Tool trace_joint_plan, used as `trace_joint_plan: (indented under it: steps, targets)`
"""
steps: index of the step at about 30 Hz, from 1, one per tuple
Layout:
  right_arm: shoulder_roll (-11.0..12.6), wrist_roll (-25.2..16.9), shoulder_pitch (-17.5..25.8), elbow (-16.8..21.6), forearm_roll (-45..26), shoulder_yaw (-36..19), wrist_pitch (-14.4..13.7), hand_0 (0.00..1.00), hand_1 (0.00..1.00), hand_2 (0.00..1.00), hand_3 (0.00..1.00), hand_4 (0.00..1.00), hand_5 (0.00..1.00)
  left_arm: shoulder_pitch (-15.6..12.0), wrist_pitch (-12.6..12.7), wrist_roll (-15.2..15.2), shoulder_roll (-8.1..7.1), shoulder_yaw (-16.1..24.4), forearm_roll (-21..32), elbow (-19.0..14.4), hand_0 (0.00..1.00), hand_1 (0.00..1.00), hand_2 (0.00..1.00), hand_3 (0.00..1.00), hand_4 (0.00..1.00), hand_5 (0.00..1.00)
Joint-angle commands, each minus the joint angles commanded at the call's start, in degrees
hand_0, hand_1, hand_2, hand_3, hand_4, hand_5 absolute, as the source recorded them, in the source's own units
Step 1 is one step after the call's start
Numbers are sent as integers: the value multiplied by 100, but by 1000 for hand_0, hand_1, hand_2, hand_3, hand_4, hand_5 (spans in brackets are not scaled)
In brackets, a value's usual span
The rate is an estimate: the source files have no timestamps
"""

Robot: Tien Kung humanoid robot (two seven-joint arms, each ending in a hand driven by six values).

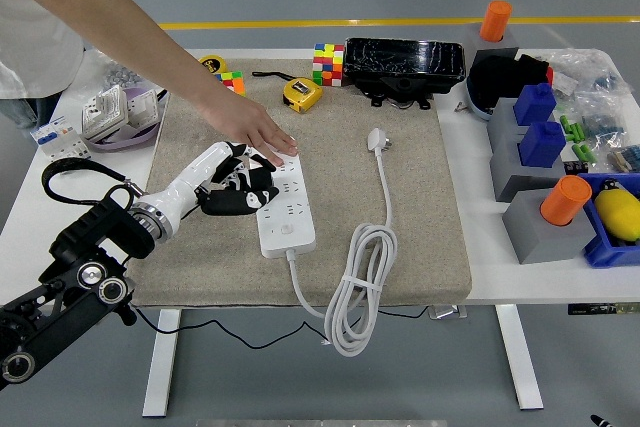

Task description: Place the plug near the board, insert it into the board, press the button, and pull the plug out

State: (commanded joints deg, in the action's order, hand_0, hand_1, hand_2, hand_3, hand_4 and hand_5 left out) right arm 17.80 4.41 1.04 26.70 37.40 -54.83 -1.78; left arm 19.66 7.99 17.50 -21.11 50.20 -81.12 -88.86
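From the head view, the robot's left hand (238, 192), black fingers on a white palm shell, hovers at the left edge of the long white plastic power strip (281, 203), its fingers curled and gripping a black plug. The right hand is out of view. A person's hand (252, 128) reaches in from the far left and presses flat on the strip's far end, pinning it to the coarse beige felt mat (420, 217) that covers the middle of the white counter (480, 277).

The strip's own white three-pin plug (377, 139) lies unplugged on the mat, well to the right of the strip, its smooth rubbery white cable (358, 287) trailing toward the near edge in a loose coil. The strip's round button (286, 230) sits near its near end.

Judging by this layout, either the black plug has yet to be inserted or it has already been pulled; I cannot tell which. If inserting it is the step in hand, the hand should bring it over the strip's sockets, keep hold of the plug's hard body rather than the slack cord, and press it straight in.

On the far part of the mat lie a yellow tape measure (301, 94) and a glossy multicoloured cube puzzle (327, 63).
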Motion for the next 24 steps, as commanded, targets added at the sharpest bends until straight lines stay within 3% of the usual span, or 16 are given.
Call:
trace_joint_plan:
  steps: [3,24]
  targets:
    - [-6,-2,-10,8,7,-15,1,666,671,653,585,927,525,3,-13,19,-14,22,-2,-14,161,76,165,559,726,174]
    - [27,-6,-23,2,-1,22,-2,666,671,653,586,927,524,8,-12,25,-22,9,4,-21,157,59,150,559,734,192]
